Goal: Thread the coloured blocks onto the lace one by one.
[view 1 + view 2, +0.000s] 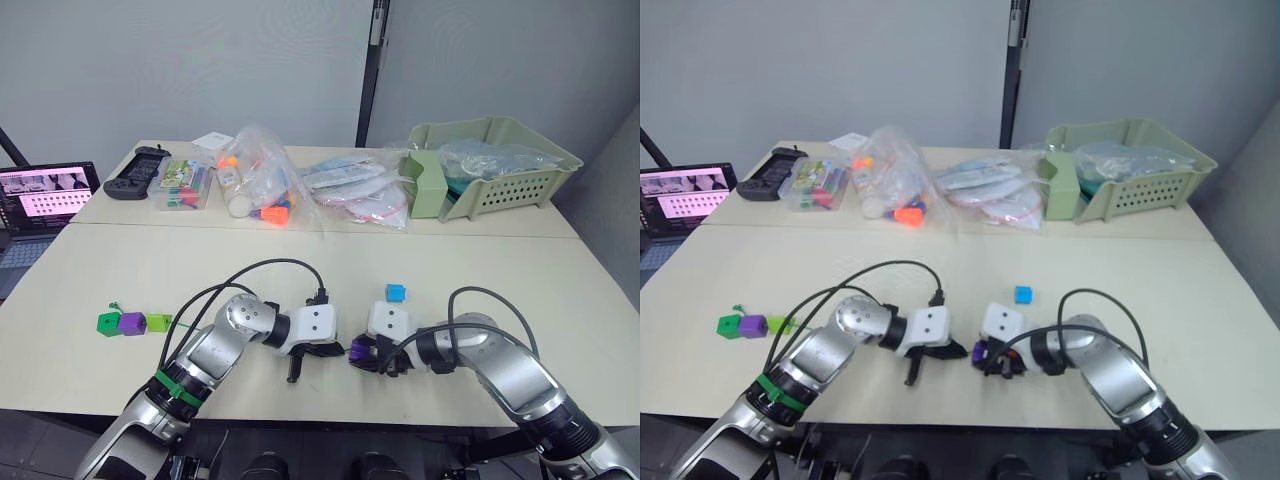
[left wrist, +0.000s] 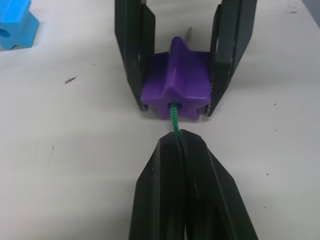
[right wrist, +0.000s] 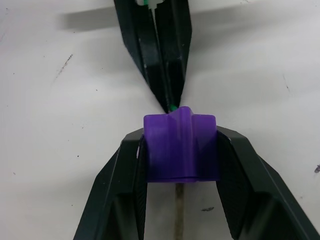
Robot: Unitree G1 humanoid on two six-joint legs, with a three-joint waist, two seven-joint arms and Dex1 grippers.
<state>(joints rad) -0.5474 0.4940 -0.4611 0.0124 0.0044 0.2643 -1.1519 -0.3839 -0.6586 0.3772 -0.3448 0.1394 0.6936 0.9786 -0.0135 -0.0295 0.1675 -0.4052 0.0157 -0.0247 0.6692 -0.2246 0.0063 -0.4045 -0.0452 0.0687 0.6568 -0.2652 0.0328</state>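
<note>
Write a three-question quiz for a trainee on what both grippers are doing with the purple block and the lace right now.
1. True or false: the right gripper is shut on the purple star block.
2. What does the left gripper pinch between its fingers? A) the blue block B) the green lace C) a marker
3. Fill in: on the far side of the purple star block the lace's stiff pale ___ pokes out.

Key
1. True; its fingers clamp the block's two sides.
2. B; the lace runs from the shut fingers straight into the block's hole. The blue block lies loose on the table.
3. tip
</note>
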